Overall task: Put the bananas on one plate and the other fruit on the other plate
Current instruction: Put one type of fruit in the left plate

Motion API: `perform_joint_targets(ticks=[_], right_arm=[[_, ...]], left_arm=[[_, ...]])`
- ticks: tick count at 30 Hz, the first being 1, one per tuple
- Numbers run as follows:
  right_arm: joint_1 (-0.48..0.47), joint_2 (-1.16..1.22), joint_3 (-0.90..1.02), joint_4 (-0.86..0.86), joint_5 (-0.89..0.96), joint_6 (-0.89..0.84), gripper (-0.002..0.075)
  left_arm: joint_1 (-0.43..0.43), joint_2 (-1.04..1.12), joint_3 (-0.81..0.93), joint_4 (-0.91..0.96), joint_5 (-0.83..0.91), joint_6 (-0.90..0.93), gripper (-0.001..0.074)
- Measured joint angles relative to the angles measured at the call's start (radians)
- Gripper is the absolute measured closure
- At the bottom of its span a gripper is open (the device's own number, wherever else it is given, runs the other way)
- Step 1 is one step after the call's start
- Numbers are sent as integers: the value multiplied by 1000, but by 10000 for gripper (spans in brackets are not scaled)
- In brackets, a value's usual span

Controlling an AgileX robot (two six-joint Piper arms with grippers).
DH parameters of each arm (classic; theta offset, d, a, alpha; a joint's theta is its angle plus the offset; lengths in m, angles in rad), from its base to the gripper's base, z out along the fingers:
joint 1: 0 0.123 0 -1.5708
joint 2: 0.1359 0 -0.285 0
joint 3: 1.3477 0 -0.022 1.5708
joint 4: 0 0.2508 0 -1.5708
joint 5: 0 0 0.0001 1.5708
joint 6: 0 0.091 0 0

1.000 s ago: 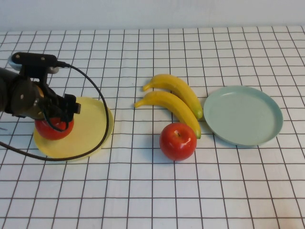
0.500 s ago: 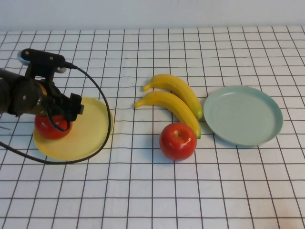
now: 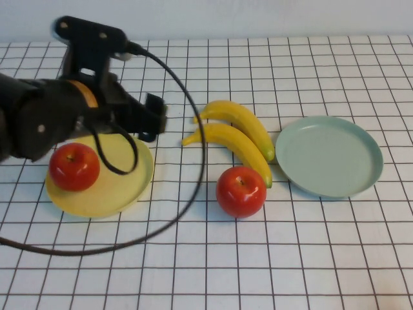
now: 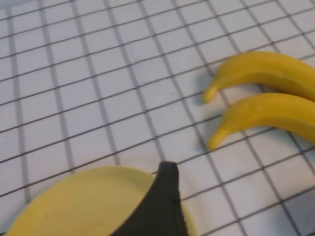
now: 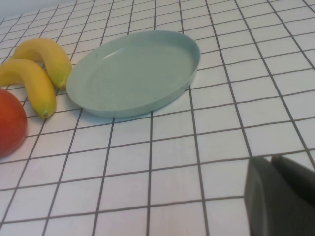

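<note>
Fingers, left: left gripper hangs left of centre in the high view, above the right rim of the yellow plate; it grasps nothing, but whether the fingers are spread or closed cannot be told, since only one dark fingertip shows in the left wrist view.
Fingers, right: right gripper is absent from the high view; only a dark corner shows in its wrist view, state not readable, nothing held.
Apple on plate: one apple sits on the yellow plate's left part, apart from the gripper.
Loose apple: second apple lies on the desk at centre, just beside the lower banana's tip.
Bananas: two bananas lie side by side on the desk, right of centre.
Teal plate: teal plate sits bare at right, near the bananas.
Risk, loose apple: a reach from the left could nudge the round apple into the bananas or roll it off.
Risk, cable: the arm's looping cable could drag across the yellow plate.
Risk, bananas: lifting one banana may shift its neighbour.
</note>
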Motion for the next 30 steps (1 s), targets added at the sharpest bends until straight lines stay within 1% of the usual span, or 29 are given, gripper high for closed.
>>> perform_joint_targets(ticks=[1,4,8,14,18,24,30], right_arm=[[0,0,0,0,0,0,741],[0,0,0,0,0,0,741],[0,0,0,0,0,0,741],[0,0,0,0,0,0,741],[0,0,0,0,0,0,741],[0,0,0,0,0,0,741],[0,0,0,0,0,0,741]], left_arm=[[-48,11,0,-5,-3,4,66],[-133,71,0,-11,-38,6,66],[-201,159,-12,-11,-48,6,66],[-281,299,-131,-15,60,35,66],[-308,375,-244,-42,144,78,66],[-312,484,-380,-157,308,195,66],[-312,535,-433,-183,338,227,66]])
